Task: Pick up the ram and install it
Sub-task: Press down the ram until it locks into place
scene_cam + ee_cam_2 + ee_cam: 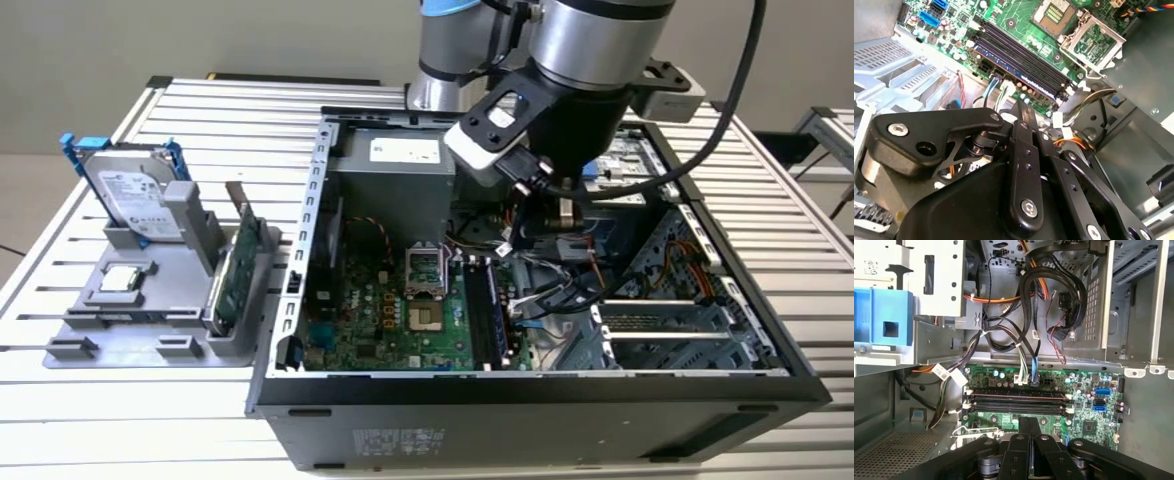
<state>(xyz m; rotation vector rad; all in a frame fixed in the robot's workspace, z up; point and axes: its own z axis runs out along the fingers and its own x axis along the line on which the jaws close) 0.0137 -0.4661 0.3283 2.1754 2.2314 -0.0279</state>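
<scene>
The ram (485, 312) is a thin blue stick seated edge-on in one of the motherboard's black slots (1019, 403), inside the open computer case (534, 385). In the second wrist view the ram (1009, 64) lies in the slot on the cable side of the row. My gripper (562, 216) hangs above the motherboard, over the cables beside the slots. In both wrist views its black fingers (1024, 427) are pressed together with nothing between them. The gripper (1024, 104) is apart from the ram, and the gripper (1029, 419) points down toward the board.
A grey holder (100, 320) at the exterior view's left carries a silver hard drive (134, 190) with a blue bracket, a green card (230, 275) and a small chip (120, 280). Loose cables (1029, 345) and the open CPU socket (424, 270) flank the slots.
</scene>
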